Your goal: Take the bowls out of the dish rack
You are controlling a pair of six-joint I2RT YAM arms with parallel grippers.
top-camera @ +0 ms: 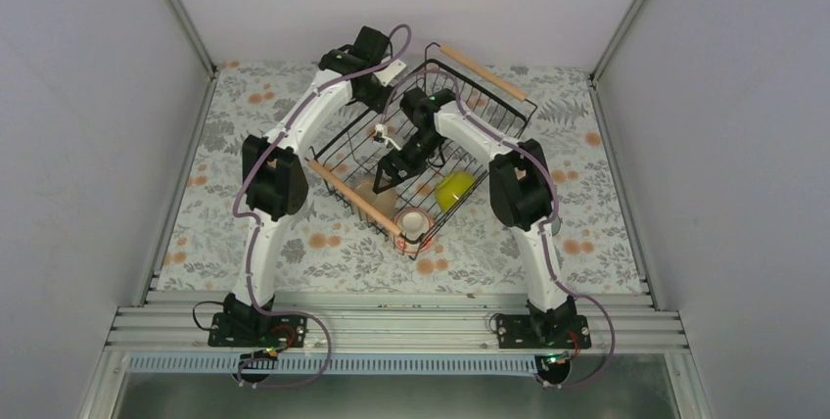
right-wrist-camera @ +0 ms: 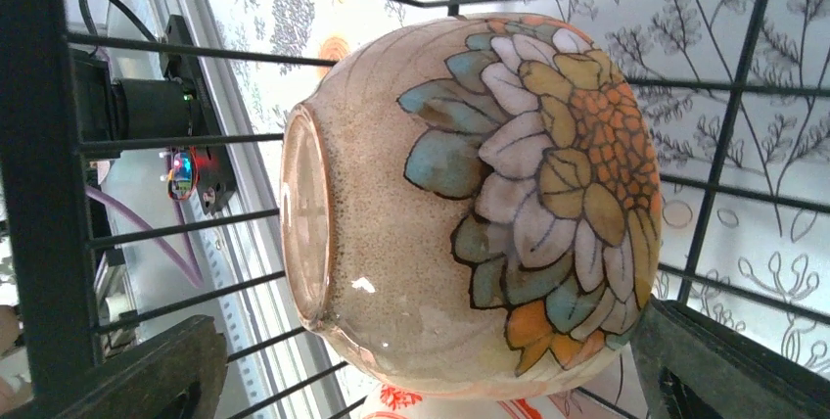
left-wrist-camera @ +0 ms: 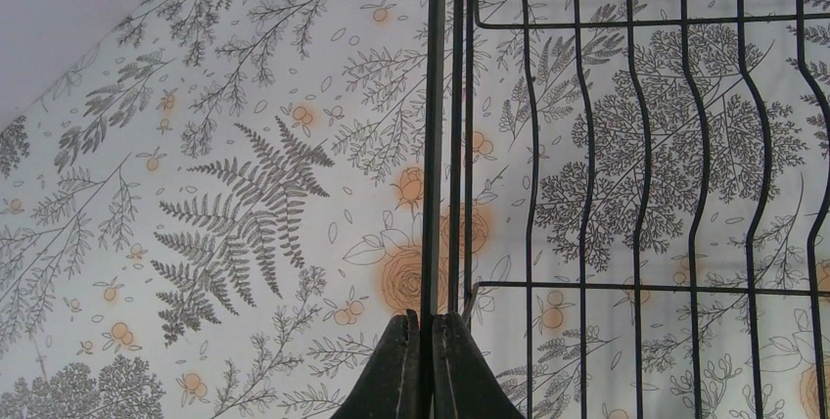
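Observation:
The dish rack (top-camera: 489,111), a black wire basket with wooden handles, sits mid-table. My left gripper (top-camera: 384,86) is at its far-left rim; in the left wrist view the left gripper (left-wrist-camera: 428,319) is shut on an upright wire of the dish rack (left-wrist-camera: 587,145). My right gripper (top-camera: 387,172) reaches inside, open. A tan bowl (right-wrist-camera: 460,204) with a painted flower lies on its side between its spread fingers (right-wrist-camera: 147,370), seen from above as the tan bowl (top-camera: 364,189). A yellow-green bowl (top-camera: 454,189) and a pinkish bowl (top-camera: 415,223) with red pattern also lie in the rack.
The table has a floral cloth (top-camera: 294,243) and grey walls on three sides. The rack's near wooden handle (top-camera: 354,199) runs just beside the tan bowl. Rack wires (right-wrist-camera: 744,96) surround the right gripper. An arm base (right-wrist-camera: 147,111) shows beyond the wires.

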